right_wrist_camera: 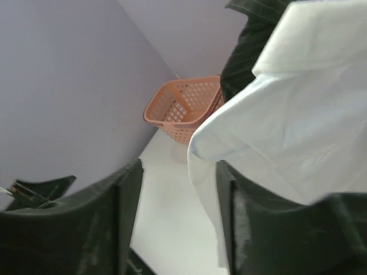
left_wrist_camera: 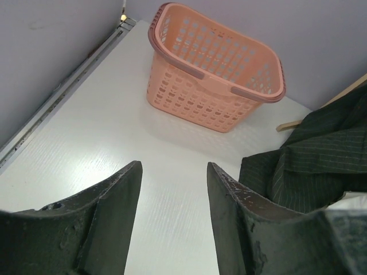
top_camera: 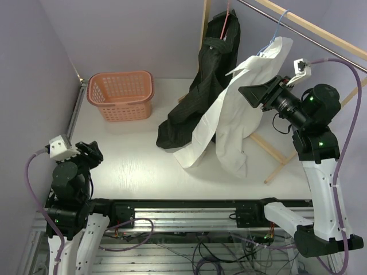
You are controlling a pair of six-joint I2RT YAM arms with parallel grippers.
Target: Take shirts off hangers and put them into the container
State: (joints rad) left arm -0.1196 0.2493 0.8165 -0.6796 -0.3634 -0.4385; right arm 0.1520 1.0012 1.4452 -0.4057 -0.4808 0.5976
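Observation:
A white shirt (top_camera: 235, 114) hangs from a light blue hanger (top_camera: 279, 23) on the rack, its tail on the table. Left of it a dark pinstriped shirt (top_camera: 200, 91) hangs from a pink hanger (top_camera: 229, 16). My right gripper (top_camera: 248, 97) is raised against the white shirt's side. In the right wrist view it (right_wrist_camera: 179, 166) stands open, with the white shirt's (right_wrist_camera: 287, 114) edge hanging just inside the right finger. The salmon container (top_camera: 121, 94) stands empty at the far left. My left gripper (top_camera: 93, 151) is raised near its base and open (left_wrist_camera: 174, 166) over bare table, facing the container (left_wrist_camera: 215, 69).
A wooden rack has a top rod (top_camera: 309, 28), an upright (top_camera: 205, 23) and a foot bar lying on the table (top_camera: 275, 154). A purple wall and a metal rail (top_camera: 74, 112) bound the left side. The dark shirt's hem (left_wrist_camera: 309, 172) pools on the table.

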